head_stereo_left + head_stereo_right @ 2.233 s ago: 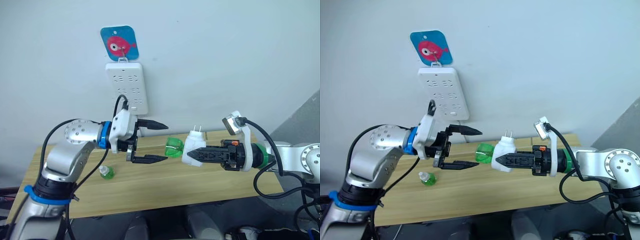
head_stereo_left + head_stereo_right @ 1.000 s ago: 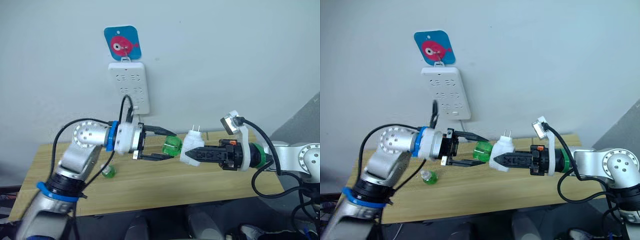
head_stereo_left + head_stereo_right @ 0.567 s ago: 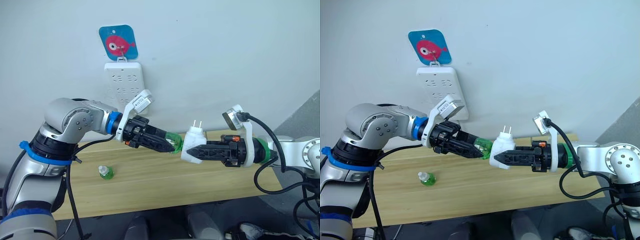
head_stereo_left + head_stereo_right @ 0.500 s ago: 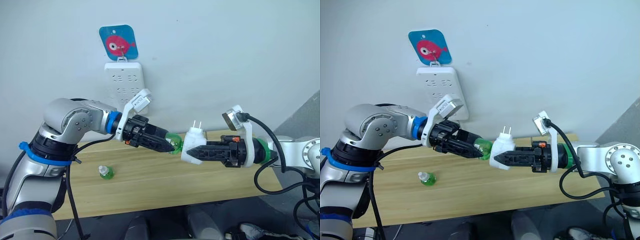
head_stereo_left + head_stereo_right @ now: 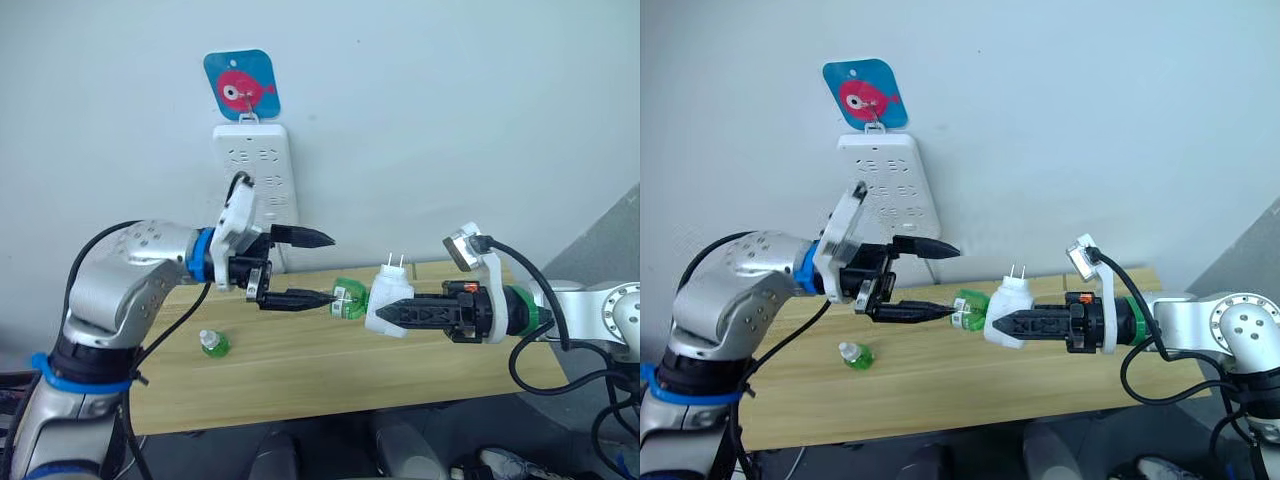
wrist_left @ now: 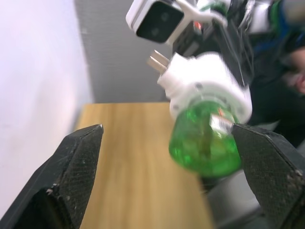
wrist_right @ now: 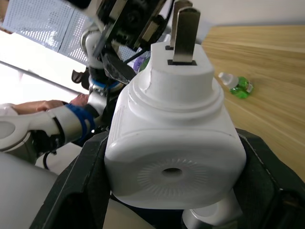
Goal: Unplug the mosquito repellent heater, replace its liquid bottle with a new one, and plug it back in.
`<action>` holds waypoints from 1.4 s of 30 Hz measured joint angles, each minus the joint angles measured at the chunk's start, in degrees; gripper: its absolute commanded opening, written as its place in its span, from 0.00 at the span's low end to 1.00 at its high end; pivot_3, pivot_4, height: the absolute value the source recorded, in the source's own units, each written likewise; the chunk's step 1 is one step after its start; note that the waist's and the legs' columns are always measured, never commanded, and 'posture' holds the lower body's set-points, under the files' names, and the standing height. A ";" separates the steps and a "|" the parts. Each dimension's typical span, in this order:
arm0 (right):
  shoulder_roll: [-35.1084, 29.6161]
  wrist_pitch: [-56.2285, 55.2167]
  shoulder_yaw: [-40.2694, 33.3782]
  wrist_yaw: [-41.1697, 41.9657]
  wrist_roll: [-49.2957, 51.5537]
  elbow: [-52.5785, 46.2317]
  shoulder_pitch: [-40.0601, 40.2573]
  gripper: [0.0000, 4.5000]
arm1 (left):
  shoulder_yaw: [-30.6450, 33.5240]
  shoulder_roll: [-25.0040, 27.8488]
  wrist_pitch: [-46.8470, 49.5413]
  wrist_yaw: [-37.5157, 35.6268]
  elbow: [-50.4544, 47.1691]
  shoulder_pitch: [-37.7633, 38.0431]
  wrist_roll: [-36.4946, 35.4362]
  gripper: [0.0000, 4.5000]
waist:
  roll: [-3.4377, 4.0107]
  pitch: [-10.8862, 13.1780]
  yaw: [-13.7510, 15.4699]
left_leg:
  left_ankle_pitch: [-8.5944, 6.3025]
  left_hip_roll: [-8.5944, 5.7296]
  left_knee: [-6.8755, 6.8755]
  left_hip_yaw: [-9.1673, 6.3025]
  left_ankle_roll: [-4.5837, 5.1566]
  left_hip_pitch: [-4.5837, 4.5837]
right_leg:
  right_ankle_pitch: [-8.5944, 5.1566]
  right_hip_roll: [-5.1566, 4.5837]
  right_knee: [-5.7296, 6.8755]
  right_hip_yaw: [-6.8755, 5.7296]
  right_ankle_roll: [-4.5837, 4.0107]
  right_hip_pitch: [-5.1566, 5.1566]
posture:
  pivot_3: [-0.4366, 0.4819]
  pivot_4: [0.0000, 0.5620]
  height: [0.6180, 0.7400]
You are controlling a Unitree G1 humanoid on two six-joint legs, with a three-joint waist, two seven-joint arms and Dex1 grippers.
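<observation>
Already unplugged, the mosquito repellent heater (image 5: 386, 300) sits pinched in my right gripper (image 5: 392, 311), green liquid bottle (image 5: 350, 299) still attached, left gripper (image 5: 322, 268) spread wide beside it; swap and replugging remain.

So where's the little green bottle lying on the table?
The small green bottle lies on its own on the wooden table, toward the robot's left, below the left gripper and the white power strip on the wall.

Heater unplugged, green bottle attached

The white rounded heater (image 5: 388, 297) is held above the bench, prongs up, its green bottle (image 5: 349, 298) pointing sideways. A second small green bottle (image 5: 211, 344) lies on the bench.
</observation>
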 measured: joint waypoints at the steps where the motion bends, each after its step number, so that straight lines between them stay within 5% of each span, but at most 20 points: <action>1: 0.01 0.00 0.00 -0.25 0.02 0.41 0.00 0.68 | 0.15 -0.38 -3.32 -0.71 -0.02 1.17 1.15 1.00 | 0.00 0.00 0.19 | 0.00 0.00 0.03 0.01 0.00 0.00 | 0.00 0.00 0.00 0.01 0.00 0.00 | 0.29 0.26 1.00; 12: 1.35 0.06 0.01 -1.34 0.38 1.23 -0.36 0.68 | -0.89 -4.82 -30.23 -6.63 1.60 7.66 9.95 1.00 | 0.00 0.00 1.00 | 0.00 0.00 0.10 0.04 0.00 -0.01 | 0.01 0.00 0.00 0.03 0.01 0.03 | 0.29 0.25 1.00; 20: 1.91 0.08 0.00 -1.39 0.44 1.18 -1.06 0.68 | -3.16 -11.63 -47.71 -4.31 11.55 5.43 17.63 1.00 | 0.00 -0.01 0.95 | 0.00 -0.01 0.15 0.05 0.01 -0.01 | 0.03 0.00 0.00 0.04 0.03 0.05 | 0.27 0.24 1.00; 33: 1.93 0.03 0.00 -1.45 0.44 0.43 -0.98 0.68 | -4.52 -13.92 -55.14 -1.62 14.54 3.71 16.24 1.00 | 0.01 -0.01 0.66 | 0.00 -0.01 0.17 0.01 0.01 0.00 | 0.03 0.00 0.04 0.02 0.03 0.07 | 0.26 0.23 1.00; 42: 1.89 -0.63 -0.06 -1.59 0.51 0.43 -0.98 0.68 | -5.89 -13.06 -54.04 -2.86 13.97 3.84 14.83 0.52 | 0.01 -0.01 0.57 | 0.00 -0.01 0.16 0.00 0.01 0.00 | 0.03 0.00 0.04 0.01 0.03 0.07 | 0.26 0.23 1.00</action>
